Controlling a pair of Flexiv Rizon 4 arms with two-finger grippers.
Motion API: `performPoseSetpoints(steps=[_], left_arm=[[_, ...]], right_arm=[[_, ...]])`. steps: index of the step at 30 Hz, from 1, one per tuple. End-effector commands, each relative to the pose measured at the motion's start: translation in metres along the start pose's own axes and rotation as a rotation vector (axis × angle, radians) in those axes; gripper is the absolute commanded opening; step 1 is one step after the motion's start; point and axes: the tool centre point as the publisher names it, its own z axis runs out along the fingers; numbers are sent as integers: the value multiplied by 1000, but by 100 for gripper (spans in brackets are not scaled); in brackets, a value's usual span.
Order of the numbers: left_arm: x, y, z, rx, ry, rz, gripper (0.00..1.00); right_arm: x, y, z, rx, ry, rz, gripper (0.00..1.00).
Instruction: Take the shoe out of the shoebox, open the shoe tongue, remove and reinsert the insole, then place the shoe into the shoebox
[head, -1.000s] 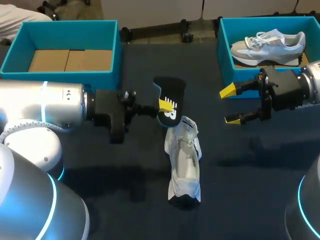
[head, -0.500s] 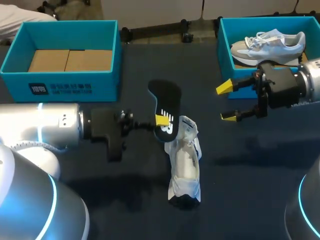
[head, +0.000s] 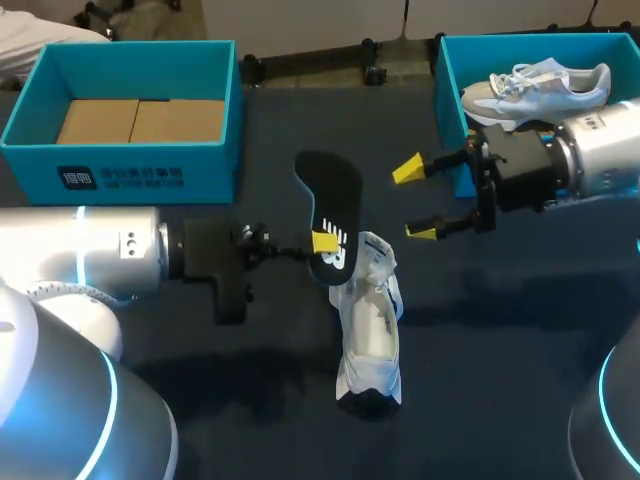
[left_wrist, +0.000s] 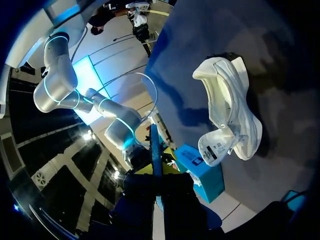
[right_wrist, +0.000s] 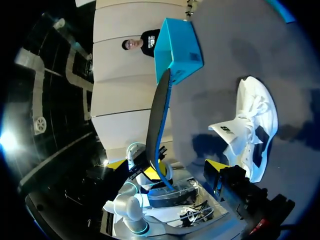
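Left shoebox, far left on the tabletop: teal walls, bare cardboard-brown floor, no shoe inside. We judge it to be the shoe's own box, standing open to take it back.

Left tool, in from the left, pinches the insole near its lower end, with one yellow tip on the printed face. The insole stands nearly upright, and its lower end is just by the shoe's tongue end; we cannot tell whether they touch. Held this way, we take it that the insole is out of the shoe and is being lined up to go back in.

Shoe: white, lying on the tabletop near the middle. The tongue is folded out at the end nearest the insole and the mouth gapes. In the left wrist view the inside looks bare.

Right tool hangs to the right of the insole with its tips spread wide, gripping nothing and clear of both insole and shoe. It is moving in toward the insole, probably to take hold of it.

Right shoebox, far right: holds a grey-and-white sneaker, laces up.
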Motion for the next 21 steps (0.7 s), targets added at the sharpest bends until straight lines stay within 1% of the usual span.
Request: performPoseSetpoints(steps=[1,6,12,13,15,18,21], left_arm=[[-1,0,4,-2,2,18,0],[-4,0,8,-10,-8,54,0],[0,3,13,-17,-6,65,0],[1,4,15,-20,-6,66,0],[2,4,18,-21,-3,69,0],[4,5,25,-22,6,83,0],[5,7,29,-21,14,93,0]], right_arm=[[0,11,19,11,12,2,100],[7,14,25,9,39,1,100],[12,18,30,-1,74,4,100],[13,19,31,-1,74,3,97],[14,19,31,-1,81,2,96],[18,21,33,-2,95,1,84],[20,22,36,12,102,2,80]])
